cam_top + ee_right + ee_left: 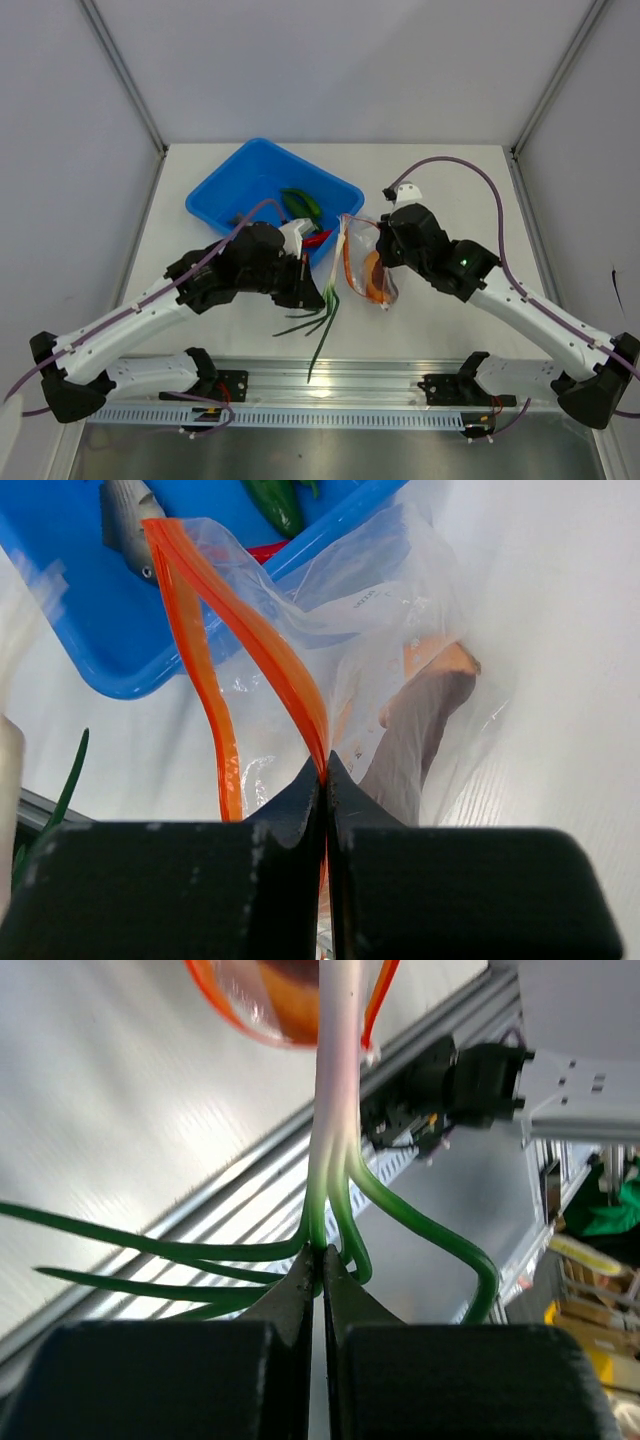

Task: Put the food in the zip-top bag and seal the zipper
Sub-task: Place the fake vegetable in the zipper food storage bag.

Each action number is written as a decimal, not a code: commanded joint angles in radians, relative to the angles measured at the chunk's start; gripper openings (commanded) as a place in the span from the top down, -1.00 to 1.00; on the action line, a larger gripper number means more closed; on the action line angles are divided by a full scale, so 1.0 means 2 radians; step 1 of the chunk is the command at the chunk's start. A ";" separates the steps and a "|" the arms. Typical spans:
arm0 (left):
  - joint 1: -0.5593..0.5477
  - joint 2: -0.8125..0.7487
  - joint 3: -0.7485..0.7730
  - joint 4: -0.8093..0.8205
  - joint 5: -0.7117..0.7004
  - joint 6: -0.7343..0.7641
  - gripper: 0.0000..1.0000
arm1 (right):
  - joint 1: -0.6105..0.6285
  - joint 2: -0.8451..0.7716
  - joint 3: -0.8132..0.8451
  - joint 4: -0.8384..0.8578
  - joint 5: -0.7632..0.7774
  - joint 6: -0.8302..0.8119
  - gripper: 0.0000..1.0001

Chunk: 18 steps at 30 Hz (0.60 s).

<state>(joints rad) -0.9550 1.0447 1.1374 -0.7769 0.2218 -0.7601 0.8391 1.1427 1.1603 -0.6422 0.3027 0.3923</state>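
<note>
At the overhead view's centre, the left gripper [322, 1260] is pinching the seemingly light, bendy green onion [336, 1110] where stiffer white stem meets floppy leaves, while the right gripper [325, 768] is clamping the flimsy, slippery-looking zip-top bag [400, 610] by its firmer zipper [255, 640].

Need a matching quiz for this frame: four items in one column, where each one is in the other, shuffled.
1. green onion
2. orange zipper strip
3. green pods
4. orange slice

A. inside the clear bag
B. lying in the blue tray
C. pinched by the left hand
D. pinched by the right hand

Pairs: 1-C, 2-D, 3-B, 4-A
</note>
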 commanded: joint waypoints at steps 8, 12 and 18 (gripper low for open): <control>-0.005 0.052 0.021 -0.076 0.113 -0.020 0.99 | 0.005 -0.027 -0.029 0.059 -0.001 -0.070 1.00; -0.005 0.105 0.076 -0.122 0.113 -0.008 0.99 | 0.008 -0.035 -0.041 0.070 -0.009 -0.080 1.00; -0.003 0.159 0.143 -0.146 0.118 -0.009 0.99 | 0.020 -0.038 -0.054 0.070 -0.003 -0.086 1.00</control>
<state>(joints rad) -0.9600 1.3384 1.3369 -1.0214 0.4320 -0.7845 0.8654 1.0966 1.0637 -0.5510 0.2897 0.2485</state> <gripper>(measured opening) 0.010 0.003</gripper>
